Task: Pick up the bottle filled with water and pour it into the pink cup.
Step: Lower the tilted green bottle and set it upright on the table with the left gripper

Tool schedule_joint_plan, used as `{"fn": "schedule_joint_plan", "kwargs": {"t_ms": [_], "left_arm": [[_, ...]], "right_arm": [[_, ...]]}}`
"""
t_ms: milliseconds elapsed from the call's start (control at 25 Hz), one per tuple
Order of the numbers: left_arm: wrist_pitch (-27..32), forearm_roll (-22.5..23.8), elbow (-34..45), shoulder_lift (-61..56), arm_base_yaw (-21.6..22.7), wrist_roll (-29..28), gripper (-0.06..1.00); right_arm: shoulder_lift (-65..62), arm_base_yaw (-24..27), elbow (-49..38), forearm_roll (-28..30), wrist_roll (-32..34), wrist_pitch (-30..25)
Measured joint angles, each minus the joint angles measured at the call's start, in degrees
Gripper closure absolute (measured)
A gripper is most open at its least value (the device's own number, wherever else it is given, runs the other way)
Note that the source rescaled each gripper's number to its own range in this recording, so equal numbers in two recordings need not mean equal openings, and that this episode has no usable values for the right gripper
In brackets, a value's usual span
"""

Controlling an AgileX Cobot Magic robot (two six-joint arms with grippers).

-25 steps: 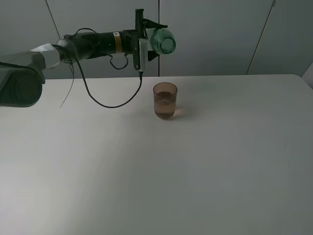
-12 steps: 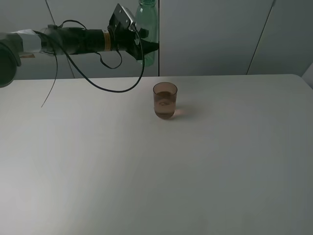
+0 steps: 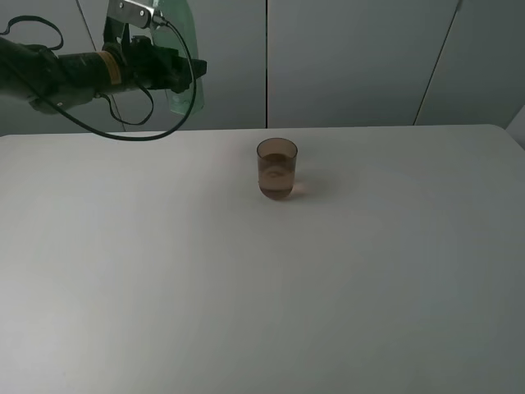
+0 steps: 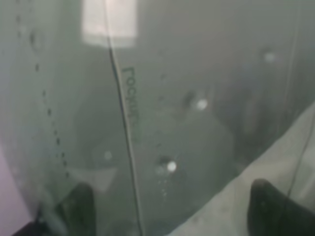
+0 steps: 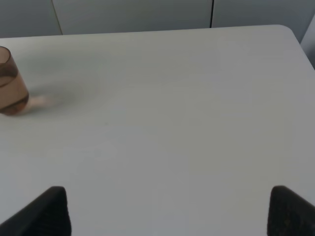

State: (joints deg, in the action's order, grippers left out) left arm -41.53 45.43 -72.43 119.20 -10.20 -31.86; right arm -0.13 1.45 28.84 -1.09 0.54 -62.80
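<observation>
The green see-through bottle [image 3: 182,78] hangs upright in the air at the back left, held by my left gripper [image 3: 176,72], which is shut on it. In the left wrist view the bottle [image 4: 147,123] fills the frame between the dark fingertips [image 4: 78,206]. The pink cup [image 3: 277,168] stands on the white table to the right of the bottle and below it, with clear water [image 3: 277,176] inside; it also shows in the right wrist view [image 5: 11,83]. My right gripper [image 5: 165,209] is open and empty, low over the table to the right of the cup.
The white table [image 3: 262,287] spans the view, its back edge against a grey panelled wall [image 3: 369,57]. A black cable [image 3: 123,131] loops down from the left arm above the table's back left.
The left arm swung the bottle left, away from above the cup, and turned it from lying sideways to upright. The cup has not moved.
</observation>
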Motion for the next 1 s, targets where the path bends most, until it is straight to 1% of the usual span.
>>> {"fn": "schedule_joint_plan", "kwargs": {"t_ms": [120, 200, 320, 360, 440, 600, 800, 1000], "left_arm": [[-5.22, -11.29, 10.58, -1.78, 1.30, 8.33, 0.94], [-7.51, -17.65, 16.33, -1.86, 2.07, 12.50, 0.94], [-9.89, -23.87, 22.20, -1.86, 2.62, 19.89, 0.94], [-10.80, -24.97, 23.09, -1.86, 2.83, 21.01, 0.94], [-12.30, -25.96, 23.56, -1.34, 3.39, 22.24, 0.94], [-14.20, -26.85, 23.60, 1.18, 4.68, 22.76, 0.94], [-15.64, -27.20, 23.52, 4.81, 5.79, 23.04, 0.94], [-17.00, -27.20, 22.25, 8.00, 6.07, 24.65, 0.94]], "right_arm": [[0.00, 0.00, 0.00, 0.00, 0.00, 0.00], [0.00, 0.00, 0.00, 0.00, 0.00, 0.00], [0.00, 0.00, 0.00, 0.00, 0.00, 0.00], [0.00, 0.00, 0.00, 0.00, 0.00, 0.00], [0.00, 0.00, 0.00, 0.00, 0.00, 0.00], [0.00, 0.00, 0.00, 0.00, 0.00, 0.00], [0.00, 0.00, 0.00, 0.00, 0.00, 0.00], [0.00, 0.00, 0.00, 0.00, 0.00, 0.00]]}}
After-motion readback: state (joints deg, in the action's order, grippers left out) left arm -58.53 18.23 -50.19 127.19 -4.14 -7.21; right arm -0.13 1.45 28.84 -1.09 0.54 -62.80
